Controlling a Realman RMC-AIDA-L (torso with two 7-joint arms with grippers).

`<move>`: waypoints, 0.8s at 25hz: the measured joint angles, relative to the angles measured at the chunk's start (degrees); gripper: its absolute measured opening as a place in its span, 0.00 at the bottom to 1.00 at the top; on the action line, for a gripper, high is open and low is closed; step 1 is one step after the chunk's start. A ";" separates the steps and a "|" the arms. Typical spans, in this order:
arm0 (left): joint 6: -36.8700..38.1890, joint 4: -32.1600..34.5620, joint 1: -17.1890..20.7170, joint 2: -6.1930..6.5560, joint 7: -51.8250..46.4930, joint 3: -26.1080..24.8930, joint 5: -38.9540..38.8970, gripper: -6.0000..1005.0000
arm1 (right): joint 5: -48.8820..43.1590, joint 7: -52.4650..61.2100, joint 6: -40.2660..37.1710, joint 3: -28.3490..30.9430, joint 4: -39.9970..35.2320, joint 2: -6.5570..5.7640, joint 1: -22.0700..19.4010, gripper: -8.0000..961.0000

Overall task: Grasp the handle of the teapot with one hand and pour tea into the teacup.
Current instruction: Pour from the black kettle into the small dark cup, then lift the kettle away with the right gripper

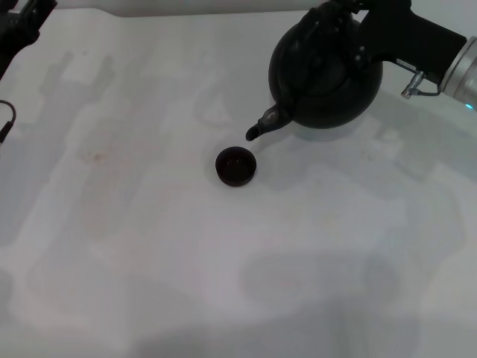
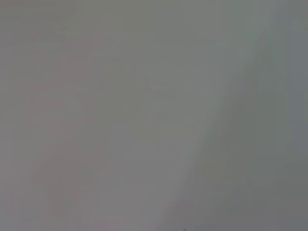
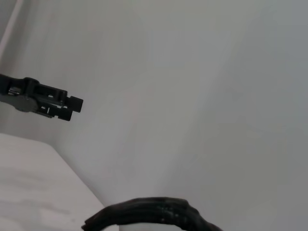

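The right gripper point(image 1: 344, 21) has its fingers closed around the handle point(image 1: 328, 19), holding the teapot point(image 1: 326, 74) tilted, spout down. Below and left of the fingers, the teacup point(image 1: 235, 165) sits just beside the spout tip on the white tabletop point(image 1: 149, 246). Far off, the left gripper point(image 3: 72, 107) is parked, its fingers' state unclear.

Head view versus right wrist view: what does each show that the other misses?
Only the head view shows the teacup, the teapot body with its spout tipped toward the cup, and the right gripper at the handle.

Only the right wrist view shows the left gripper from the side, far across the table.

Both share the handle, the white table and the parked left arm.
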 joint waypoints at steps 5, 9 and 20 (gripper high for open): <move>-0.11 0.00 -0.06 -0.03 0.00 0.00 -0.03 0.83 | 0.05 -1.27 0.19 -0.79 0.49 0.02 0.00 0.15; -0.11 0.00 -0.12 -0.04 0.00 0.08 -0.44 0.83 | 0.07 -2.64 0.27 -0.80 0.54 0.09 0.06 0.15; -0.08 -0.07 -0.24 -0.04 0.00 0.35 -1.39 0.83 | 3.19 -8.83 0.15 -3.88 0.75 0.27 0.17 0.14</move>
